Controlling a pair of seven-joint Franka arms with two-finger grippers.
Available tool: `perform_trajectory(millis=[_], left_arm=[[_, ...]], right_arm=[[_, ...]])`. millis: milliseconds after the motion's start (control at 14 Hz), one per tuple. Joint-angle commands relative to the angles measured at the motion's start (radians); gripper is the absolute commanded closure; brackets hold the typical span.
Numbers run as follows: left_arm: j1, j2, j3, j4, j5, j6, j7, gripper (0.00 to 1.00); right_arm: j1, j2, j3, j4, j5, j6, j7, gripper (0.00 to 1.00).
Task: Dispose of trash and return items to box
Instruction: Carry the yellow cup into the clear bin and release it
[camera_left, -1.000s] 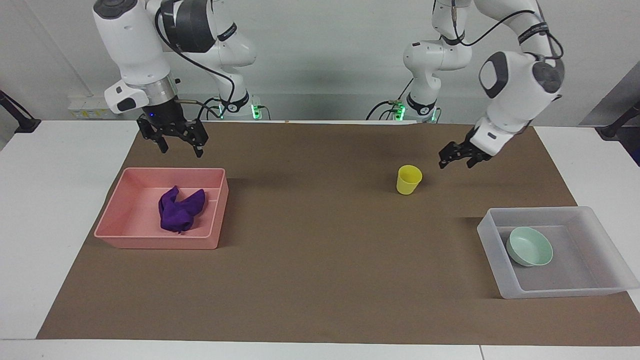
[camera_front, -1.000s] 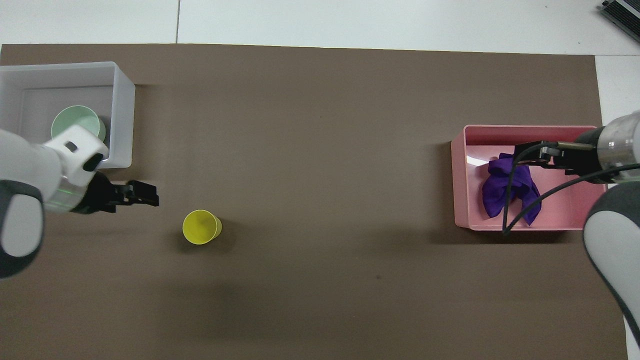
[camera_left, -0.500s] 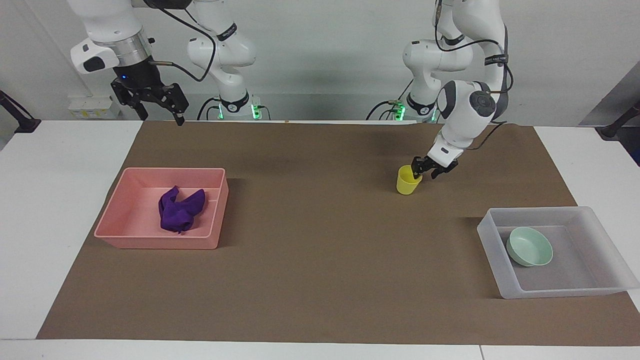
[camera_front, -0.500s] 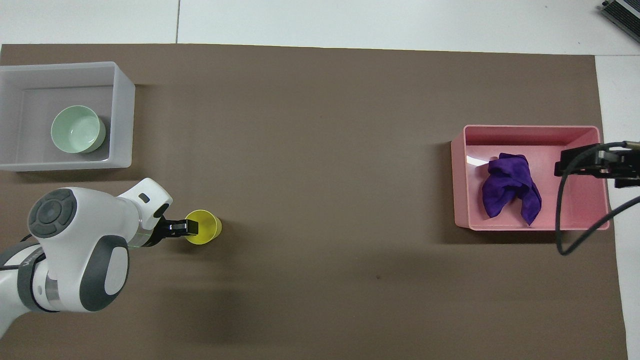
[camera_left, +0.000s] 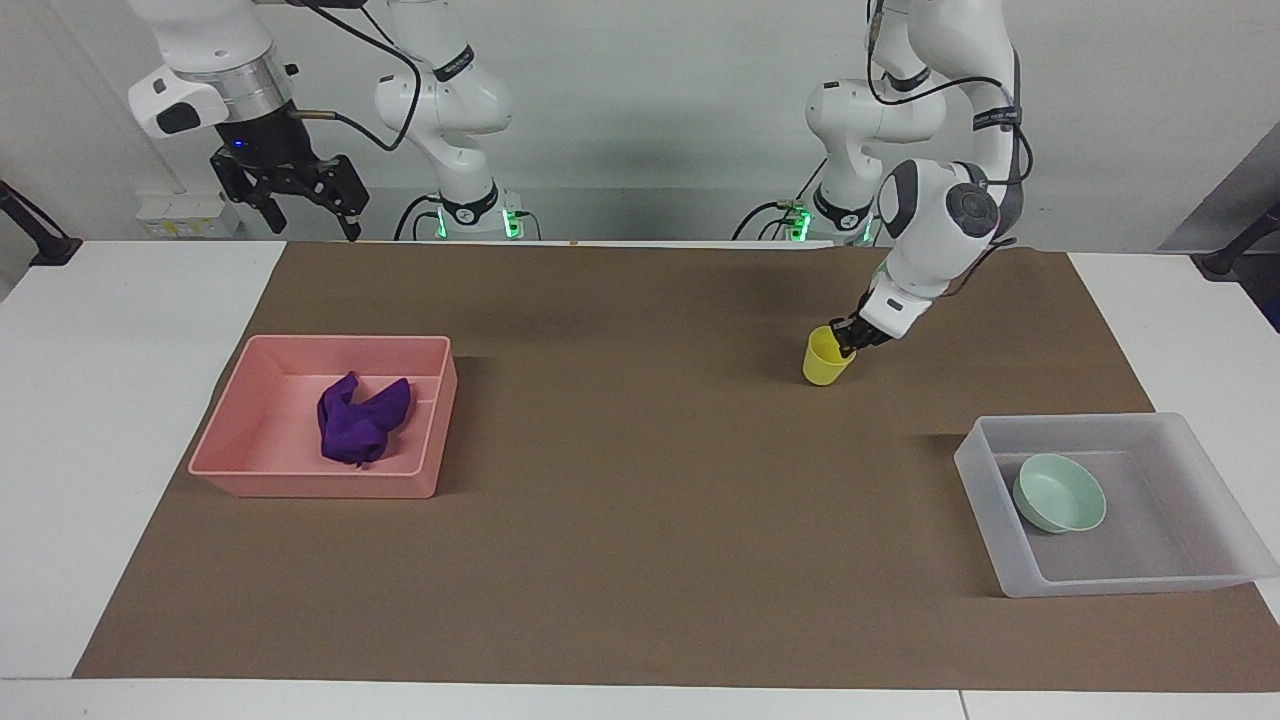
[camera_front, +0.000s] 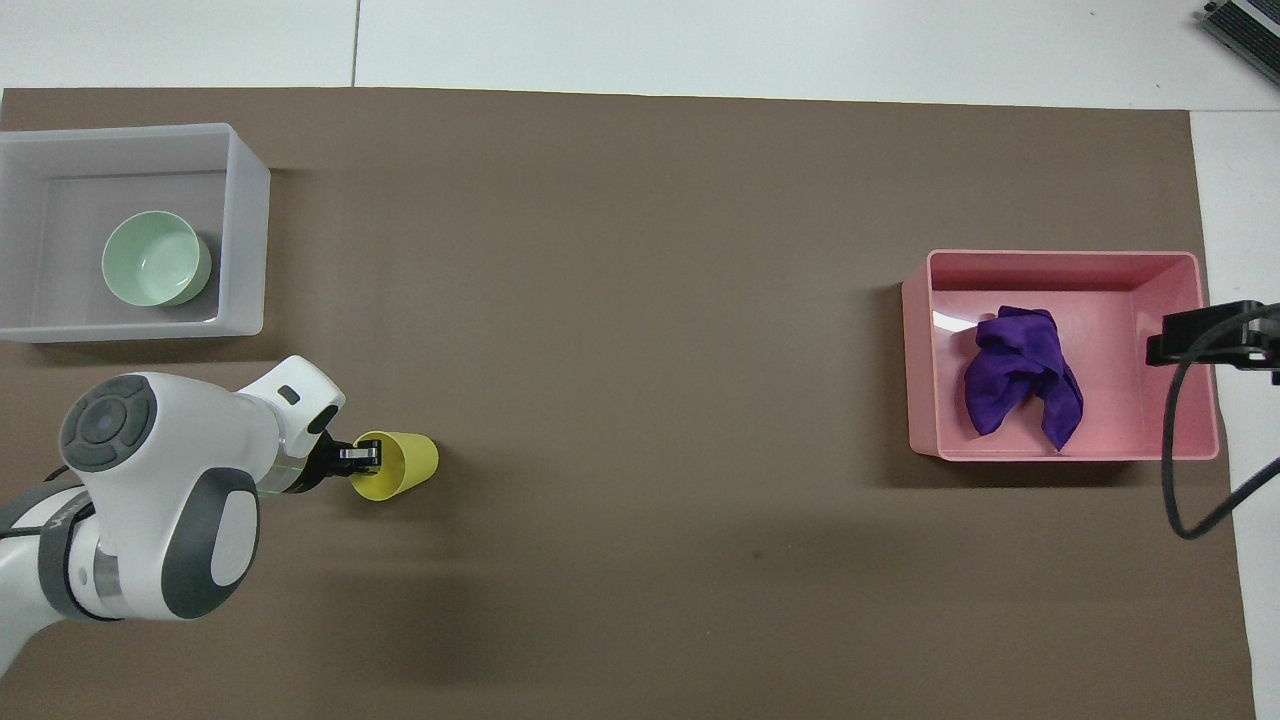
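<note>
The yellow cup (camera_left: 824, 364) is on the brown mat and tilts toward the left arm; it also shows in the overhead view (camera_front: 408, 465). My left gripper (camera_left: 848, 336) is shut on its rim, one finger inside the cup. The mint-green bowl (camera_left: 1058, 492) sits upright in the translucent box (camera_left: 985, 470) at the left arm's end. The purple cloth wad (camera_left: 360, 418) lies in the pink tray (camera_left: 300, 490). My right gripper (camera_left: 298, 208) is open and empty, raised high near the tray's end of the table.
The brown mat (camera_left: 640, 540) covers most of the white table. The box (camera_front: 245, 230) and the pink tray (camera_front: 1060, 262) stand at the mat's two ends. The right arm's black cable (camera_front: 1185, 470) hangs beside the pink tray.
My left gripper swung from beside the cup onto its rim and shut, and the cup has tipped. My right gripper rose and drew back from above the pink tray.
</note>
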Motion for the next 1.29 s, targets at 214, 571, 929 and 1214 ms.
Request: perform_trajectory(millis=[214,571,929,1214], left_arm=[[0.178,0.046,0.015,0.409,-0.003,-0.408,-0.003,1.00],[0.442,0.213,0.018,0.734,-0.032,-0.465,0.098,1.00],[0.470,0.423,0.020,0.811,-0.036,-0.201,0.073,1.00],[0.470,0.528,0.023,0.808,-0.011,-0.112,0.080,1.00]], right_arm=[[-0.013,0.003,0.010,0.017,-0.020,-0.021,-0.025,0.00],[-0.010,-0.013,0.010,-0.017,-0.007,-0.023,-0.016,0.00],[-0.010,-0.026,0.008,-0.015,-0.007,-0.032,-0.022,0.00],[-0.007,-0.046,0.010,-0.021,-0.007,-0.026,-0.027,0.00]])
